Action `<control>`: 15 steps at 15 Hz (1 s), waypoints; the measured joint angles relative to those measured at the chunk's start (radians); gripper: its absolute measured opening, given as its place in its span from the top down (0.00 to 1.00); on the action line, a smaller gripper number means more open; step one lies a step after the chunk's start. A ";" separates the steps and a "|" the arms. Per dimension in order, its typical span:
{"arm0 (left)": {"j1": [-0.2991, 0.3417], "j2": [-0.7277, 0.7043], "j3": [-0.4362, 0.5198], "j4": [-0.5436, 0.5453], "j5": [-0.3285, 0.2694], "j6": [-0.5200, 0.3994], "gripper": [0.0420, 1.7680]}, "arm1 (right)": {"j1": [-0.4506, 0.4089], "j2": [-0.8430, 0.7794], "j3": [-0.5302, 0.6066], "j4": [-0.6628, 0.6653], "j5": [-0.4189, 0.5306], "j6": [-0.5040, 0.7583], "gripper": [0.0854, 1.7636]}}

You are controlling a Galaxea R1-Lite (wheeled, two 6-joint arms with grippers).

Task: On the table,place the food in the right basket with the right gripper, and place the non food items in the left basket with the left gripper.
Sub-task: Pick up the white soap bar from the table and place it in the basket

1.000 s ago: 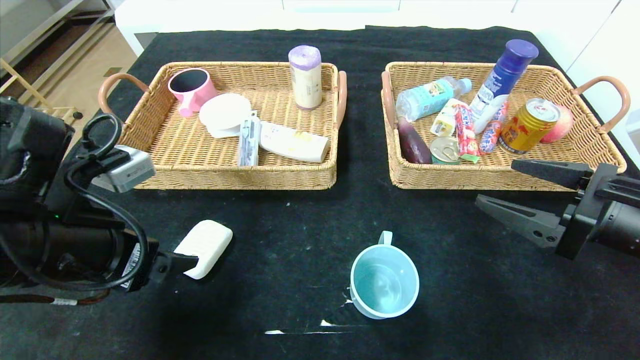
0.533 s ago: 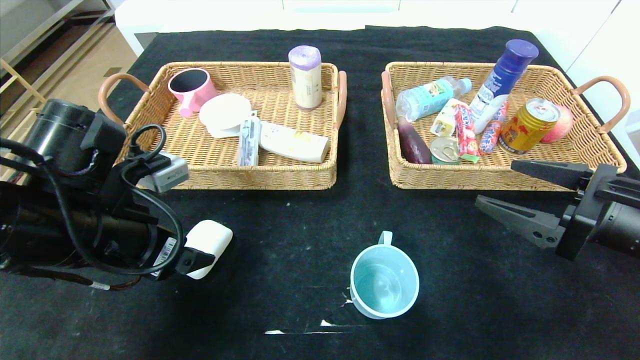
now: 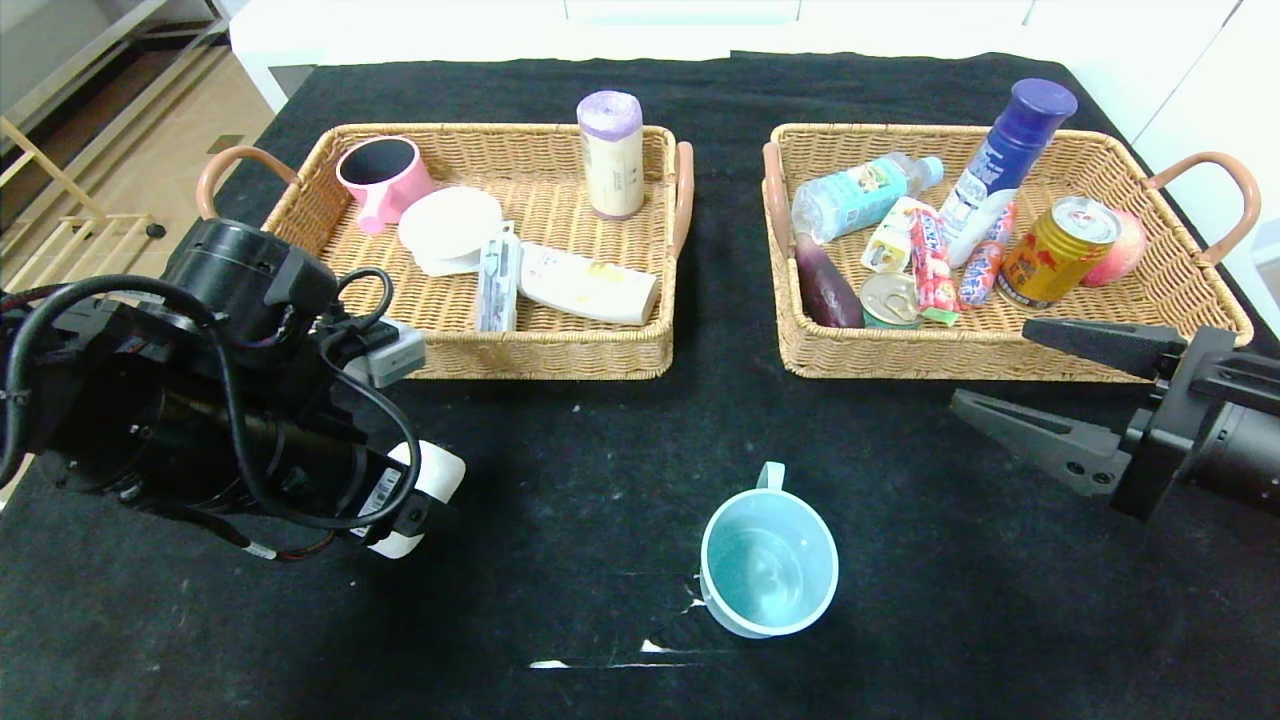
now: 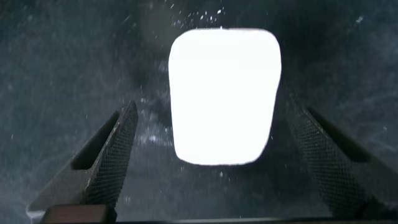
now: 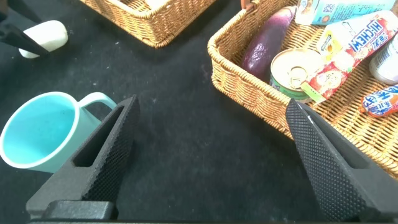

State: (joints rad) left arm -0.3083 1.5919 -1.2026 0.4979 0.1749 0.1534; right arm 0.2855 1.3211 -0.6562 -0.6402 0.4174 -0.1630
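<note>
The surface [image 3: 620, 460], black cloth with faint white scuffs, fills most of what we see from the head view. Two tan wicker trays sit side by side at its far half, apart from each other.

The left basket [image 3: 560, 355] holds a pink mug [image 3: 382, 178], a white round lid [image 3: 450, 228], a slim clear case [image 3: 497, 280], a white tube [image 3: 588, 284] lying flat and a purple-capped roll [image 3: 611, 152] standing upright.

The right basket [image 3: 1000, 352] holds a water bottle [image 3: 860, 194] on its side, a tall blue-capped bottle [image 3: 1010, 165] leaning, a gold can [image 3: 1058, 250] upright, a red candy stick pack [image 3: 930, 262], a dark purple eggplant-like piece [image 3: 825, 285] and a tin can [image 3: 888, 298].

We note the left tool [image 4: 205, 155] low over the near left of the surface, its bulky arm hiding most of it from above. In the wrist view its two fingers [image 4: 112, 155] stand spread wide, one on either side of the white soap block [image 4: 224, 96], not touching it. The block lies flat on the cloth.

The right tool [image 3: 1010, 375] hangs just in front of the right basket's near wall, fingers spread wide, nothing between them.

The teal mug [image 3: 768, 562] stands upright on the near middle of the surface, well apart from both tools, its handle towards the baskets.
</note>
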 joint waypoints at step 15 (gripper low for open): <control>-0.001 0.037 0.001 -0.003 0.005 0.001 0.43 | 0.000 0.000 0.001 0.000 0.000 0.000 0.03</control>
State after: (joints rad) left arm -0.3098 1.6289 -1.2013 0.4949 0.1798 0.1543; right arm 0.2857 1.3211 -0.6551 -0.6402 0.4174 -0.1630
